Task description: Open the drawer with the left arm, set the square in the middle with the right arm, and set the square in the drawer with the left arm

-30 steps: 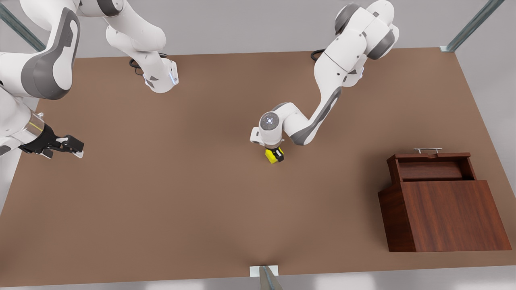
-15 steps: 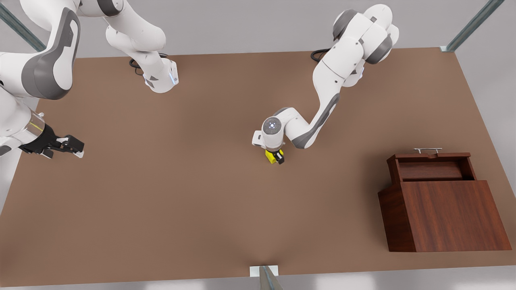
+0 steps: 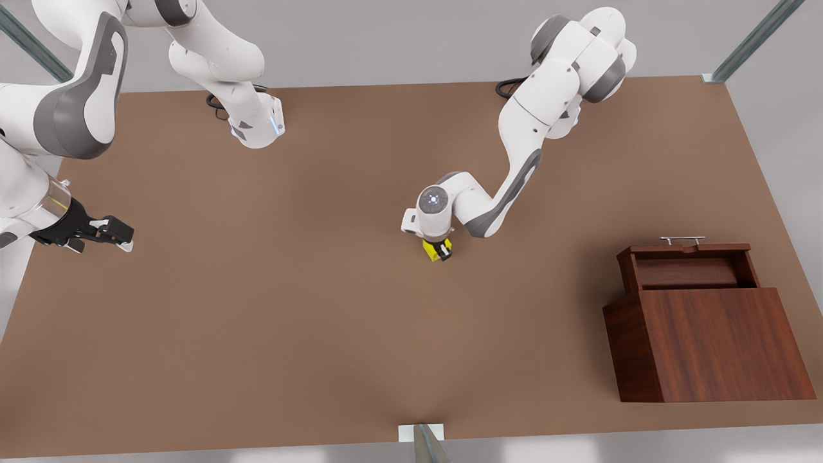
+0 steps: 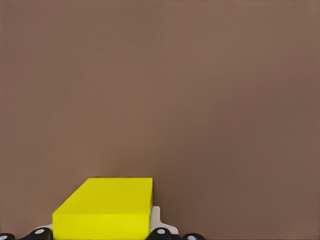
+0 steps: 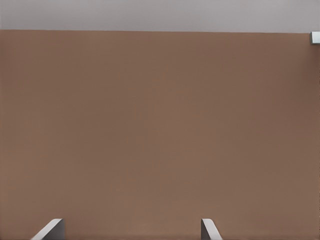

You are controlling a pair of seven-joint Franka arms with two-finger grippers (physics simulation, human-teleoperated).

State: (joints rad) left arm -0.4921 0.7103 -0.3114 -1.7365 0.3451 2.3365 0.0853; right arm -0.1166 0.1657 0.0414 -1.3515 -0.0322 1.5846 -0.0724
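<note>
The square (image 3: pixel 432 251), a small yellow cube, rests on the brown tabletop in the middle (image 3: pixel 360 270). My left gripper (image 3: pixel 439 249) stands over it, pointing straight down. In the left wrist view the square (image 4: pixel 107 205) sits between the black fingers (image 4: pixel 161 231), which press against both of its sides. The drawer (image 3: pixel 688 271) of the wooden box (image 3: pixel 714 344) is pulled open at the front view's right, its silver handle (image 3: pixel 683 240) on the far side. My right gripper (image 3: pixel 122 238) waits open near the front view's left table edge, nothing between its fingertips (image 5: pixel 207 229).
The wooden box stands close to the table's near right corner in the front view. Both arm bases (image 3: pixel 257 125) sit along the far edge. A metal bracket (image 3: pixel 421 434) marks the near edge. Bare tabletop lies between the square and the drawer.
The left arm's wrist has sunk a little lower over the square and its elbow has shifted. The square, the drawer and the right arm have stayed where they were.
</note>
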